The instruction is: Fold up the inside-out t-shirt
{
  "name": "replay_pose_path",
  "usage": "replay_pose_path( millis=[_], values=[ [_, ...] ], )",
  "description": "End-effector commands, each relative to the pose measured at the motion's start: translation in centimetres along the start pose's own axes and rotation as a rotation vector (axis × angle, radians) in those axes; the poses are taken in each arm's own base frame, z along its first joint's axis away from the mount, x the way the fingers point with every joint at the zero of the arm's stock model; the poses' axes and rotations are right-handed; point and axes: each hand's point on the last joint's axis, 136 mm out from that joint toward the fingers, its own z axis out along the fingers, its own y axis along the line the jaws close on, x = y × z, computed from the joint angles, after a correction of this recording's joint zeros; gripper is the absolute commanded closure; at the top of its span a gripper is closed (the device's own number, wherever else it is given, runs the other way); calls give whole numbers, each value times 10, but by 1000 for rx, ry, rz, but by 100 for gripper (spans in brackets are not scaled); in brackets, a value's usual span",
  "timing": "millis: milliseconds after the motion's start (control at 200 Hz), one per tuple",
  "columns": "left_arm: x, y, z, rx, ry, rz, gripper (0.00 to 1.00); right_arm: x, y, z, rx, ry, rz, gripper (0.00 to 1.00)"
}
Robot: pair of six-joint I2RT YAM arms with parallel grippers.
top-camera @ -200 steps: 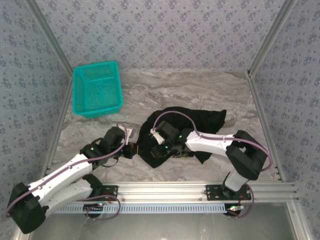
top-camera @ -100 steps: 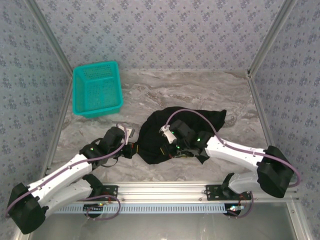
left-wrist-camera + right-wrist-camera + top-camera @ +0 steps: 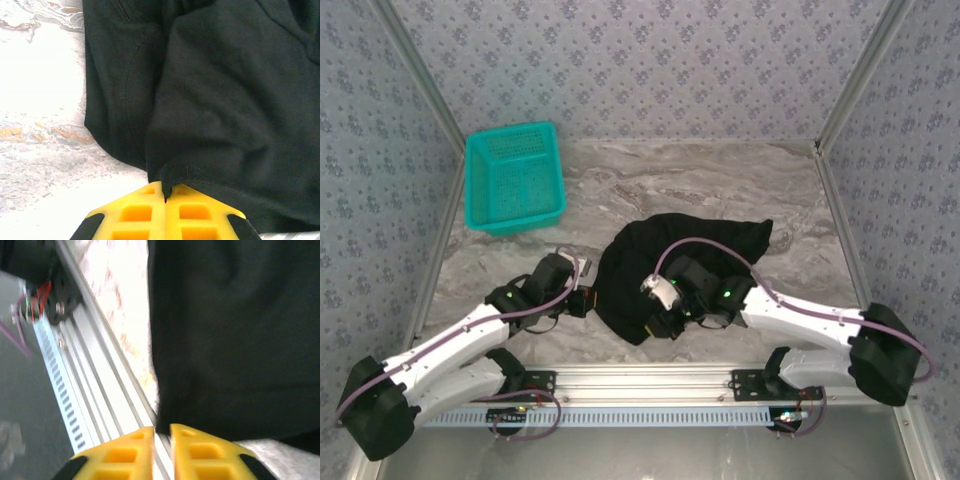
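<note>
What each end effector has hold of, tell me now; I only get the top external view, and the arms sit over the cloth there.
Observer: In the left wrist view, the left end effector is shut on a hemmed edge of the black t-shirt.
Operator: Now report the right one.
Observer: In the right wrist view, the right end effector has its jaws a thin slit apart, and the shirt's edge runs down into that slit. I cannot tell whether the cloth is pinched.

Blurred t-shirt [image 3: 230, 330], perhaps in right pincer [image 3: 161, 432]
</note>
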Motion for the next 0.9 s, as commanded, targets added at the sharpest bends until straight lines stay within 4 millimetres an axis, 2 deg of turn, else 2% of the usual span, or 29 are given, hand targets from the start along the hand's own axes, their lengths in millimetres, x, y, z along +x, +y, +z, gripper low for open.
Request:
replay_pose_path(
  millis=[0, 70, 130, 165, 215, 265, 375, 445, 515, 565, 680, 685, 700, 829, 894],
  values=[
    [14, -3, 1, 35, 50, -38, 95, -1, 16, -8, -65, 46, -64, 75],
    [16, -8, -1, 63, 58, -40, 88, -24, 13, -29, -72, -38, -75, 70],
    [11, -13, -6, 85, 41, -22, 79, -48, -2, -52, -38, -143, -50, 66],
    [7, -16, -10, 97, 25, -2, 74, -61, -18, -64, 7, -205, -14, 64],
    [1, -22, -17, 113, 0, 31, 66, -78, -53, -85, 121, -288, 87, 63],
    [-4, -23, -23, 114, -20, 54, 52, -86, -83, -102, 202, -344, 176, 62],
    [-17, -20, -36, 77, -93, 70, 39, -82, -148, -139, 439, -414, 359, 57],
    [-38, -20, -43, 50, -181, 82, 32, -72, -188, -165, 625, -411, 448, 54],
    [-66, -21, -45, 28, -272, 84, 26, -64, -219, -182, 709, -416, 528, 51],
    [-86, -20, -36, 15, -288, 51, 25, -59, -239, -190, 749, -417, 578, 48],
    [-123, -18, 5, -58, -164, 0, 25, -39, -275, -191, 873, -322, 636, 43],
    [-127, -19, 2, -58, -173, 2, 25, -38, -277, -191, 875, -318, 639, 43],
    [-128, -17, 11, -79, -146, 5, 25, -36, -281, -191, 891, -307, 647, 43],
    [-166, -5, 51, -114, -100, -35, 24, -25, -306, -185, 915, -277, 720, 40],
    [-176, 3, 76, -110, -51, -57, 24, -22, -318, -178, 882, -259, 762, 38]
  ],
)
